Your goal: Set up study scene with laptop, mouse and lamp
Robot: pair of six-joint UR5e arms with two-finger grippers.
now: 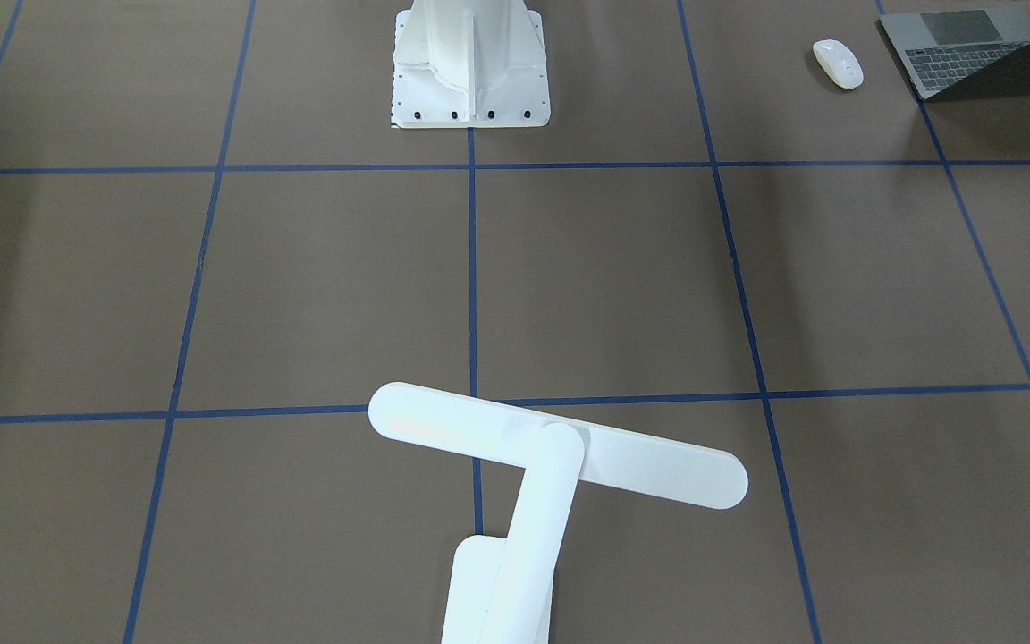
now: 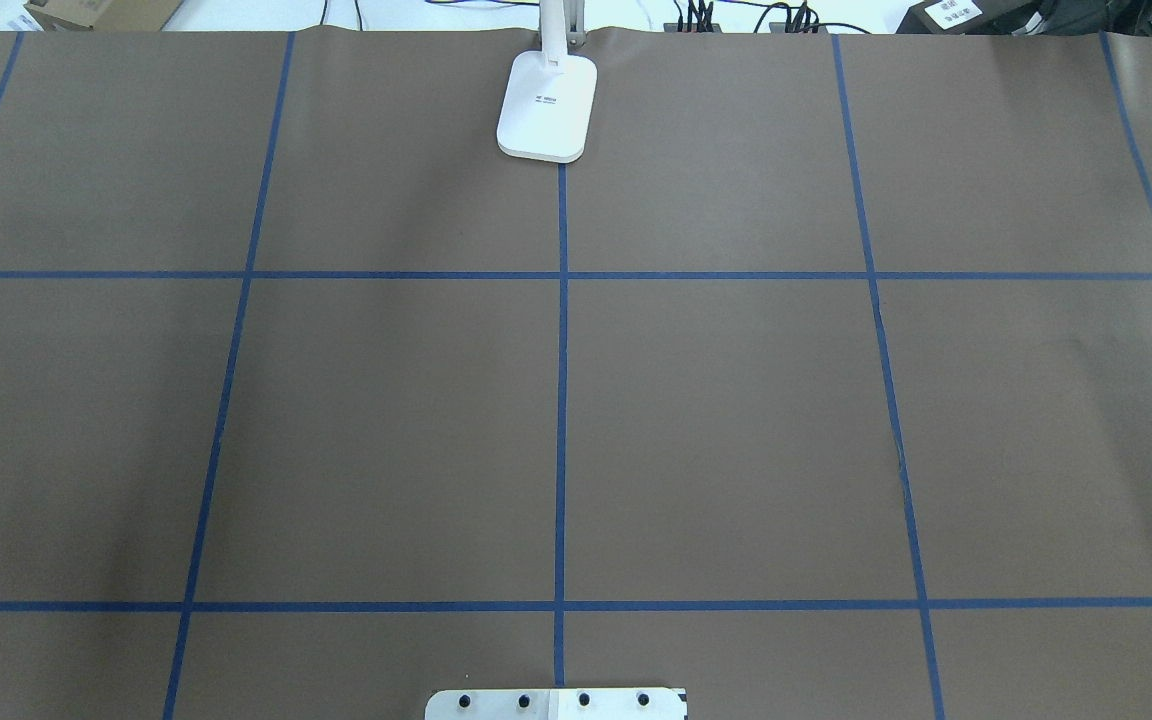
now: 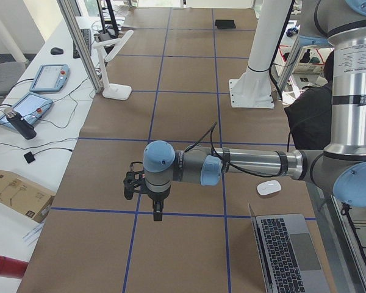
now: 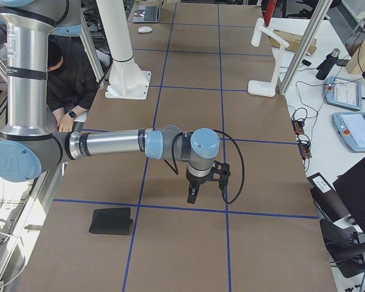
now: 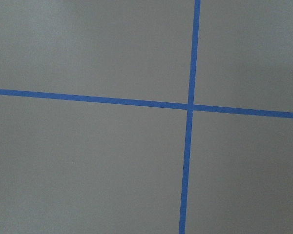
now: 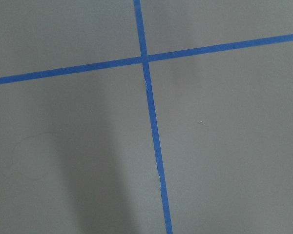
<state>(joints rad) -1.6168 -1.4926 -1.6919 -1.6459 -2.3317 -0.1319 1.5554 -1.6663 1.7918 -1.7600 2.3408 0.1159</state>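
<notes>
The grey laptop (image 1: 962, 49) stands open at the table's end on my left, also seen in the left side view as the laptop (image 3: 293, 253). The white mouse (image 1: 838, 63) lies beside it on the brown table. The white lamp (image 1: 558, 456) stands at the far edge in the middle, and its base (image 2: 548, 105) shows from overhead. My left gripper (image 3: 157, 215) hangs over bare table, away from the mouse (image 3: 269, 187). My right gripper (image 4: 192, 196) hangs over a blue tape line. Both show only in the side views; the right one is open, but I cannot tell the left one's state.
The white ribbed pedestal (image 1: 470, 63) with its bolted plate stands at the robot's side. A flat black pad (image 4: 111, 221) lies near the table's right end. A seated person (image 4: 70, 79) is behind the pedestal. Tablets and cables (image 4: 347, 115) lie on the side bench.
</notes>
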